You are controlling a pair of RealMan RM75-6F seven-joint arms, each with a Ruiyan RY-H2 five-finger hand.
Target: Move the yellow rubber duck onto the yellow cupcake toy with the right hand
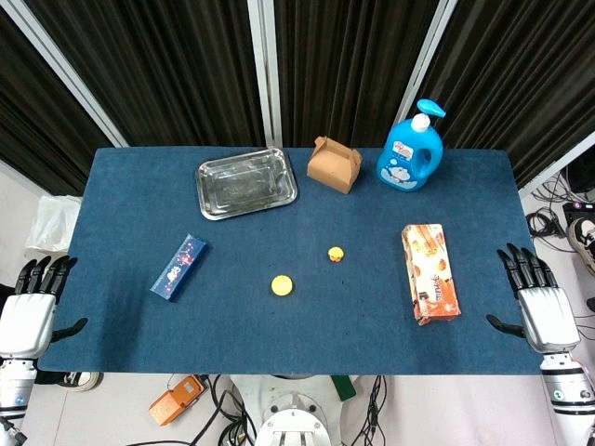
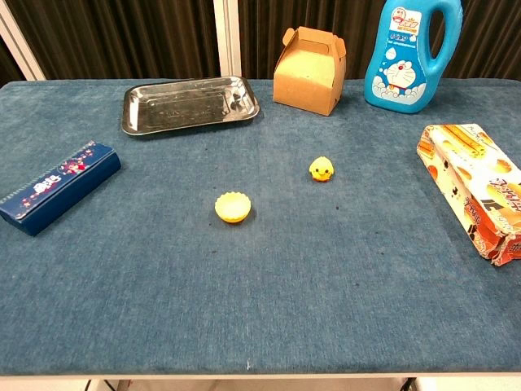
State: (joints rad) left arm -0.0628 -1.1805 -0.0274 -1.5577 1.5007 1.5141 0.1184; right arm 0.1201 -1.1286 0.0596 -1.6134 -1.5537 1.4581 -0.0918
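Note:
The small yellow rubber duck (image 1: 337, 253) (image 2: 321, 169) stands upright on the blue table cloth, right of centre. The yellow cupcake toy (image 1: 282, 285) (image 2: 233, 207) sits a short way to its front left, apart from it. My right hand (image 1: 535, 296) hangs open beside the table's right front corner, fingers spread and pointing away, well away from the duck. My left hand (image 1: 32, 305) hangs open at the left front corner, holding nothing. Neither hand shows in the chest view.
A steel tray (image 1: 246, 181) (image 2: 189, 103), a brown paper box (image 1: 334, 164) (image 2: 308, 70) and a blue bottle (image 1: 410, 148) (image 2: 411, 50) line the back. A dark blue box (image 1: 179, 267) (image 2: 54, 186) lies left; an orange biscuit box (image 1: 429, 271) (image 2: 476, 187) lies right.

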